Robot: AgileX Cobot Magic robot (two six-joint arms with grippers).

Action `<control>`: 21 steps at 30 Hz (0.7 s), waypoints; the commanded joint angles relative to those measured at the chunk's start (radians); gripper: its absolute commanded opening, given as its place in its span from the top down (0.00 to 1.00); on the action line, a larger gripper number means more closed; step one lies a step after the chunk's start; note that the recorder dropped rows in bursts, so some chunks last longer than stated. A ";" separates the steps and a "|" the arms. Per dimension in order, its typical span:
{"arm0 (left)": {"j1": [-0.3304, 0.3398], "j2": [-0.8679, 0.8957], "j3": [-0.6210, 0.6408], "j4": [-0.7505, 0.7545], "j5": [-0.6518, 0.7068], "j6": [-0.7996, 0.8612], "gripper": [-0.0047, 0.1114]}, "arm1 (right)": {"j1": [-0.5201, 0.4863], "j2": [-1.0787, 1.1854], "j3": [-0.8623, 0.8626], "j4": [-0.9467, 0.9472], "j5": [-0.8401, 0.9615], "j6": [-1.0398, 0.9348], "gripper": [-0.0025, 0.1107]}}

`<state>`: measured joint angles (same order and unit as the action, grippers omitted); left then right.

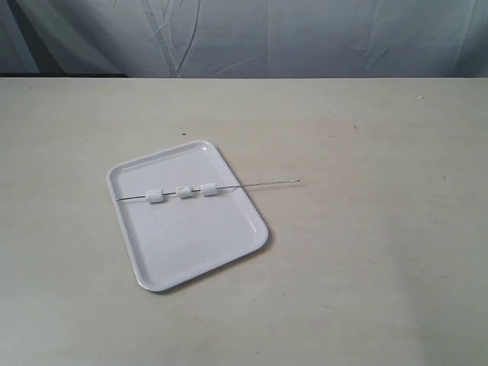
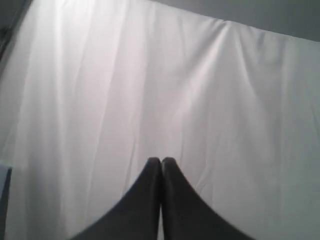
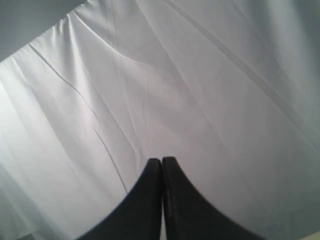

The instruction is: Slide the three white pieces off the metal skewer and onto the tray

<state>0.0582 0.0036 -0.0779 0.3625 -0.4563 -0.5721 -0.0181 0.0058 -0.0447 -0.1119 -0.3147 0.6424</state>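
A white tray (image 1: 191,244) lies on the table left of centre in the exterior view. Across it rests the thin metal skewer (image 1: 259,184), its long end sticking out past the tray's right rim. Three white pieces (image 1: 182,192) are threaded on the skewer over the tray's upper half. Neither arm shows in the exterior view. My left gripper (image 2: 161,160) is shut with nothing between its fingers, facing a white cloth. My right gripper (image 3: 161,159) is likewise shut and empty, also facing the cloth.
A pale tabletop (image 1: 381,259) spreads around the tray. A wrinkled white cloth backdrop (image 1: 305,38) hangs behind the table's far edge and fills both wrist views.
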 commanded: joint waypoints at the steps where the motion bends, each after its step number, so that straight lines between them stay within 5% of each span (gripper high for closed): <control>1: -0.001 0.064 -0.084 0.263 -0.042 -0.113 0.96 | -0.003 0.085 -0.038 -0.188 -0.080 0.200 0.98; 8: -0.001 0.229 -0.148 0.326 -0.046 -0.173 0.96 | -0.003 0.333 -0.103 -0.560 -0.271 0.367 0.98; 14: -0.028 0.324 -0.189 0.644 -0.048 -0.399 0.96 | -0.003 0.549 -0.184 -1.025 -0.399 0.564 0.98; 21: -0.041 0.424 -0.189 0.838 -0.065 -0.581 0.96 | -0.003 0.725 -0.191 -1.094 -0.436 0.587 0.98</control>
<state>0.0233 0.3907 -0.2587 1.1473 -0.5017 -1.0896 -0.0181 0.6796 -0.2301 -1.1815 -0.7345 1.2208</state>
